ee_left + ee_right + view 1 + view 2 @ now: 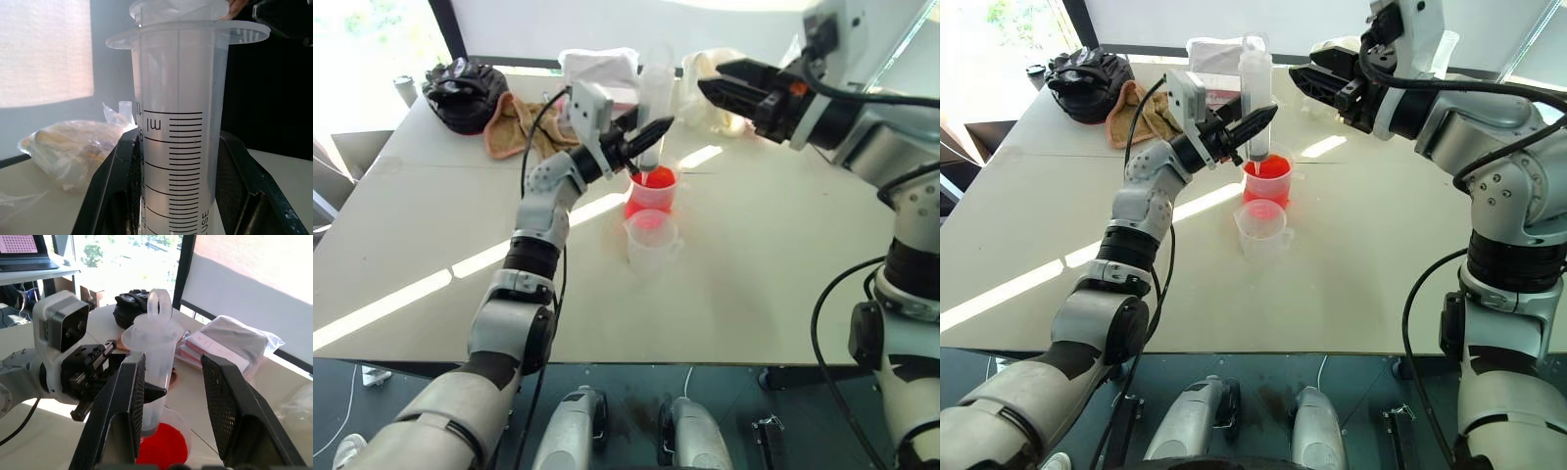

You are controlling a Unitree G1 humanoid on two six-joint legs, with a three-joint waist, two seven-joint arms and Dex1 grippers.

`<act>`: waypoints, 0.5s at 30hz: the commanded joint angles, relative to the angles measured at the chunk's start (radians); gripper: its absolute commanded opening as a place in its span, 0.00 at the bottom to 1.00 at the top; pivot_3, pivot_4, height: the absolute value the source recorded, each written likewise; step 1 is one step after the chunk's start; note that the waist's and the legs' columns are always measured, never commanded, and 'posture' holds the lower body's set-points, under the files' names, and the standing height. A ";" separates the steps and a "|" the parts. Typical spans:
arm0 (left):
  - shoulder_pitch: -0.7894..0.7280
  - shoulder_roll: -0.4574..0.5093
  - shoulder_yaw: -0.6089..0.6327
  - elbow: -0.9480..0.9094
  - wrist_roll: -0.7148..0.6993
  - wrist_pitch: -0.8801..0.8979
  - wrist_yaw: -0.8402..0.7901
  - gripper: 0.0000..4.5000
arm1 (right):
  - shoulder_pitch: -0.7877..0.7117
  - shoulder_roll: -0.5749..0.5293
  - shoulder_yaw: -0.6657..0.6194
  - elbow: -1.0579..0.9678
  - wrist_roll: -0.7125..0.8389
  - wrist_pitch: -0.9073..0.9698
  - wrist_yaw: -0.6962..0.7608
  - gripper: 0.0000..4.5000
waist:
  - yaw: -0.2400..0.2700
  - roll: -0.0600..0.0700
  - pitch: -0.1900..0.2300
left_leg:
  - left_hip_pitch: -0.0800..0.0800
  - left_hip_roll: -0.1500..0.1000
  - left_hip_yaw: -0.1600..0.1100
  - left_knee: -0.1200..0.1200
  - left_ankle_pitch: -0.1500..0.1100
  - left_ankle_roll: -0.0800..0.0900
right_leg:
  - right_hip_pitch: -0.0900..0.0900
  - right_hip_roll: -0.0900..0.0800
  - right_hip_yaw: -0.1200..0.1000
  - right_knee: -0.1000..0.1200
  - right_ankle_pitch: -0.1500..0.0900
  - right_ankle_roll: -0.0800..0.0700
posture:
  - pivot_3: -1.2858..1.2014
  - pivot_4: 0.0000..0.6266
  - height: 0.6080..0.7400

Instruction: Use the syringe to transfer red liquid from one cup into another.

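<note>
The clear syringe [655,103] stands upright, its tip down in the larger cup [652,193], which holds the red liquid [654,179]. My left gripper [647,136] is shut on the syringe's barrel [178,127], one black finger [108,196] on each side. The barrel looks empty, with the plunger's ring [159,301] close above the flange. The smaller cup [653,242] stands just in front of the larger one. My right gripper [709,90] hovers open, level with the syringe's top and a little to its right, not touching it; its fingers [122,416] frame the syringe in the right wrist view.
At the table's far left lie a black bag [463,92] and an orange cloth [513,124]. White packets [598,69] and a plastic bag [710,70] sit behind the cups. Bare tabletop [764,255] stretches in front and to the right.
</note>
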 commanded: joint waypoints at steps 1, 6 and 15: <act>-0.008 -0.009 -0.005 0.005 0.011 -0.063 -0.004 0.31 | -0.059 0.021 -0.002 0.003 -0.019 -0.007 -0.033 0.41 | 0.000 0.000 0.000 | 0.000 0.000 0.000 0.000 0.000 0.000 | 0.000 0.000 0.000 0.000 0.000 0.000 | 0.52 0.24 1.00; -0.003 -0.014 -0.009 0.031 0.026 -0.099 -0.003 0.31 | -0.098 0.058 0.020 0.046 -0.051 0.009 -0.073 0.41 | 0.002 0.000 0.000 | 0.000 0.000 0.000 0.000 0.000 0.000 | 0.000 0.000 0.000 0.000 0.000 0.000 | 0.52 0.24 1.00; -0.008 -0.015 -0.012 0.053 0.037 -0.126 0.001 0.31 | -0.092 0.132 0.065 0.048 -0.077 0.061 -0.120 0.41 | 0.000 0.000 0.000 | -0.001 0.000 0.000 0.000 0.000 0.000 | -0.001 0.000 0.000 0.000 0.000 0.000 | 0.52 0.24 1.00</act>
